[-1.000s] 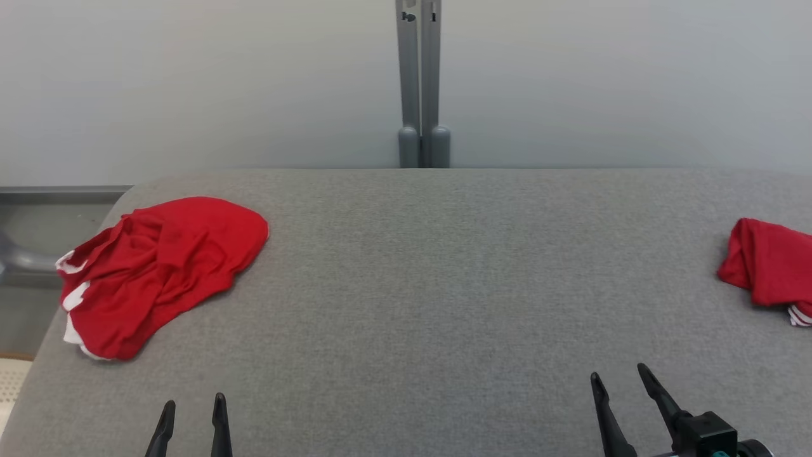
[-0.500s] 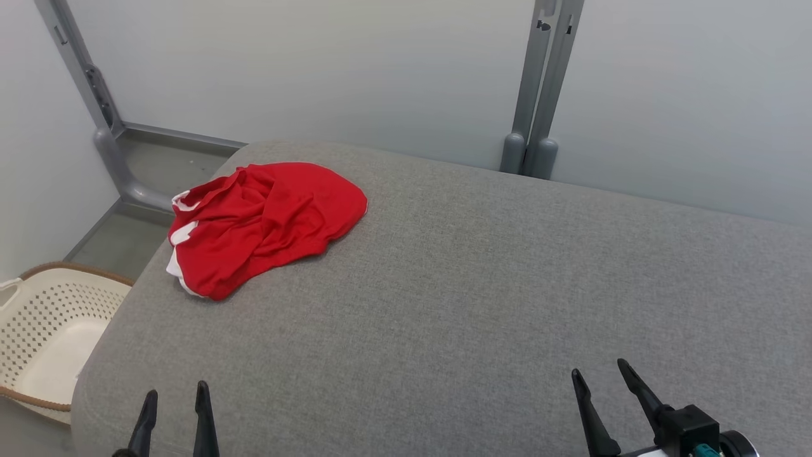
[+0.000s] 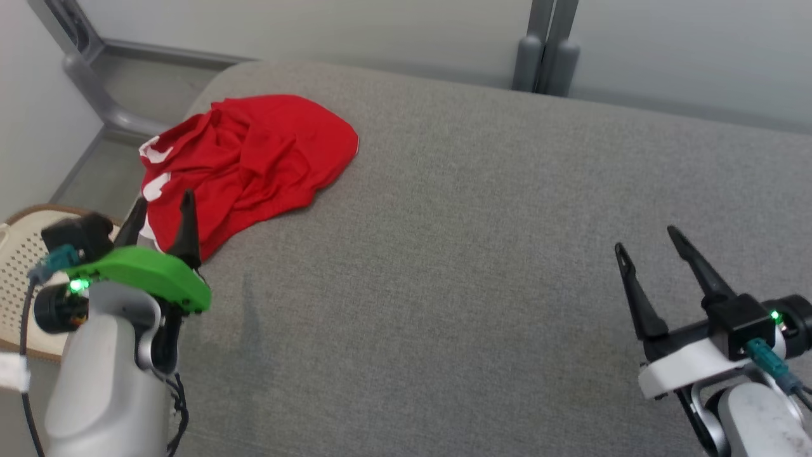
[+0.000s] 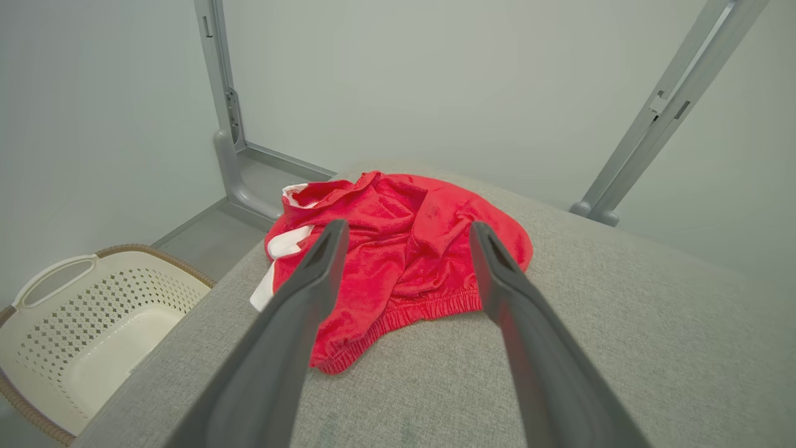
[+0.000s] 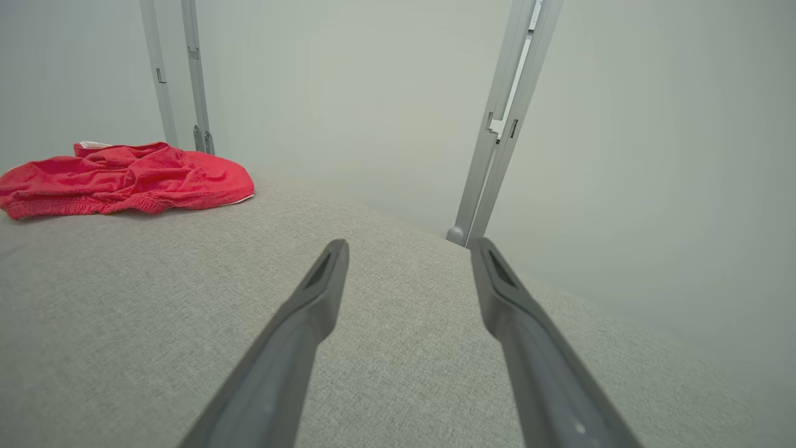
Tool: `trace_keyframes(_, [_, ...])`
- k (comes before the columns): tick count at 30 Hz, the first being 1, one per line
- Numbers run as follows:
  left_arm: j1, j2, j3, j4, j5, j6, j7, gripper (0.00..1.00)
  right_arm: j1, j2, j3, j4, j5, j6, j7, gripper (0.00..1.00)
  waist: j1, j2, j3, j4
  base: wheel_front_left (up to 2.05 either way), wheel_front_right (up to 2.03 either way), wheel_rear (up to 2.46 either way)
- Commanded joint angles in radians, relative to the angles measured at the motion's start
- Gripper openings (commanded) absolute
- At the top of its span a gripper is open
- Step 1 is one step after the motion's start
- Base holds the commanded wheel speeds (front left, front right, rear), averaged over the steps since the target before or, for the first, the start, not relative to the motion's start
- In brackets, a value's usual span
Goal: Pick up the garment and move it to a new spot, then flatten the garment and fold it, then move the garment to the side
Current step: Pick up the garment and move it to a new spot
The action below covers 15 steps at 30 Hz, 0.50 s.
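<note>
A crumpled red garment (image 3: 254,152) with white trim lies at the far left corner of the grey padded table (image 3: 482,266); it also shows as the red garment (image 4: 404,249) in the left wrist view and the red garment (image 5: 124,177) far left in the right wrist view. My left gripper (image 3: 162,202) hovers open just short of the garment's near edge, fingers pointing at it, nothing between them. My right gripper (image 3: 647,241) stands open above bare table at the right, well away from the cloth. Both pairs of fingers (image 4: 311,292) (image 5: 311,305) are spread wide.
A cream perforated laundry basket (image 4: 93,317) with a brown rim sits on the floor beyond the table's left edge, also seen as the basket (image 3: 19,266). Grey metal posts (image 3: 545,44) stand behind the table against the pale wall.
The head camera has turned left and tilted down. Both arms have risen into view; the left gripper has come forward close to the garment, the right gripper has advanced over the table.
</note>
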Motion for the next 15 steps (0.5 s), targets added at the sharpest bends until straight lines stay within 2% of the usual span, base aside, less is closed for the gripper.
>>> trace_keyframes(1, [-0.093,0.009,-0.008,0.05,-0.02,-0.004,0.026,1.0,-0.049,-0.023,-0.005,-0.011,-0.003,-0.001,-0.003,1.0,0.0,0.0,0.358,-0.12,0.0,0.0,0.0])
trace_keyframes(7, [-0.3,0.06,-0.002,0.304,-0.072,-0.003,0.119,1.0,-0.118,-0.059,-0.011,-0.028,0.011,-0.001,-0.002,1.0,0.0,0.0,0.462,-0.16,0.0,0.0,0.0])
trace_keyframes(12, [-0.37,0.1,0.032,0.496,-0.108,0.027,0.171,1.0,-0.125,-0.05,-0.021,-0.03,0.019,-0.001,-0.003,1.0,0.0,0.0,0.461,-0.184,0.0,0.0,0.0])
trace_keyframes(14, [-0.377,0.107,0.042,0.554,-0.124,0.025,0.205,0.98,-0.115,-0.038,-0.027,-0.022,0.024,-0.001,-0.003,1.0,0.0,0.0,0.438,-0.19,0.0,0.0,0.0])
trace_keyframes(15, [-0.376,0.113,0.04,0.573,-0.12,0.024,0.207,0.59,-0.11,-0.033,-0.03,-0.017,0.027,-0.001,-0.002,1.0,0.0,0.0,0.425,-0.192,0.0,0.0,0.0])
